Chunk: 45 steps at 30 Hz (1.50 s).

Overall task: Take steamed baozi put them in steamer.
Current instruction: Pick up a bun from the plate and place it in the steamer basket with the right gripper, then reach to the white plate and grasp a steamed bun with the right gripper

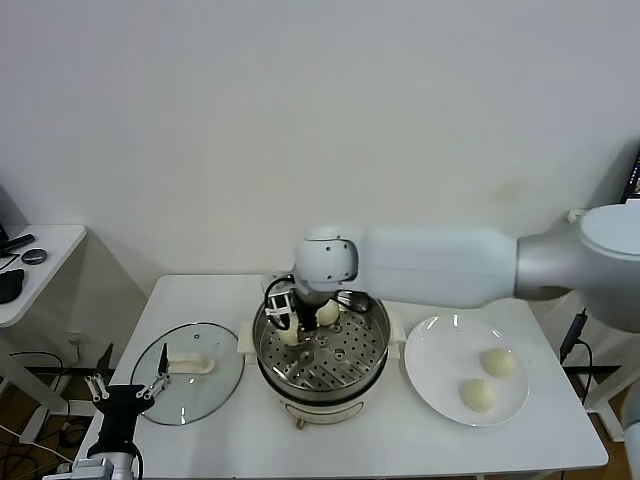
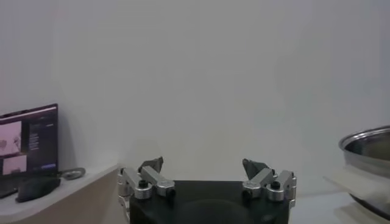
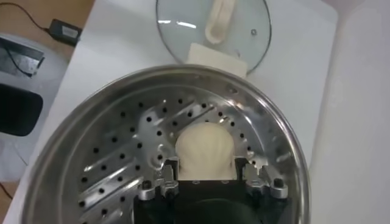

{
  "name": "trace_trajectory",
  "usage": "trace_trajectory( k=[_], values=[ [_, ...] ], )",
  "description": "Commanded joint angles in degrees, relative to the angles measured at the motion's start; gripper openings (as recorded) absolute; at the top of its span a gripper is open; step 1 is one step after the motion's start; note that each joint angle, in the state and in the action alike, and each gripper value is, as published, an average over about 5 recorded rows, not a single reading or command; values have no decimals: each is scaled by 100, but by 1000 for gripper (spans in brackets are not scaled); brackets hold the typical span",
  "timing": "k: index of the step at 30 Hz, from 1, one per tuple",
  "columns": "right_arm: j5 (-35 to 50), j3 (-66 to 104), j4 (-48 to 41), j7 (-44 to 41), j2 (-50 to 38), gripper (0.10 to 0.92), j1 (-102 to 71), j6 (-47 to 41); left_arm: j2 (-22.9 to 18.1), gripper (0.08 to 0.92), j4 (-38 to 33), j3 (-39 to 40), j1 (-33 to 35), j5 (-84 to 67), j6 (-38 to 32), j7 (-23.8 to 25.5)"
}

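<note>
A: Where do we stand?

B: Our right end effector is down inside the round shiny stainless-steel steamer, its fingers closed around one pale cream-yellow round baozi just over the perforated tray. A second bun sits on the tray beside it, and two more wait on the flat white plate to the right on the white bench.

A: What could go wrong?

B: If we open before the bun rests on the tray, it may roll into its neighbour. Lifting out carelessly, we could clip the steel rim.

A: And the left end effector?

B: Parked high beside the round glass lid, fingers spread wide, holding nothing.
</note>
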Motion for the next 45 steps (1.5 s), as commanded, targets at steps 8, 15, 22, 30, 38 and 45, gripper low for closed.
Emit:
trace_trajectory(
  k=[8, 15, 22, 30, 38, 45],
  values=[
    [-79, 36, -352, 73, 318, 684, -323, -52, -15, 823, 22, -5, -27, 15, -11, -8],
    [-327, 194, 41, -606, -234, 818, 209, 5, 11, 823, 45, -13, -42, 9, -16, -11],
    [-902, 245, 981, -2103, -1969, 823, 1279, 726, 50, 823, 91, 51, -131, -3, 10, -2],
    [-2404, 554, 1716, -3433, -4397, 823, 1074, 2251, 103, 823, 191, 140, -149, 3, -18, 2],
    [-3558, 1427, 1908, -3356, -6027, 823, -658, 2881, 117, 823, 221, 147, -113, 45, -31, 6],
    [-4130, 3280, 1626, -2789, -6383, 823, -3602, 2904, 94, 823, 230, 161, -106, 139, -23, 6]
  ],
)
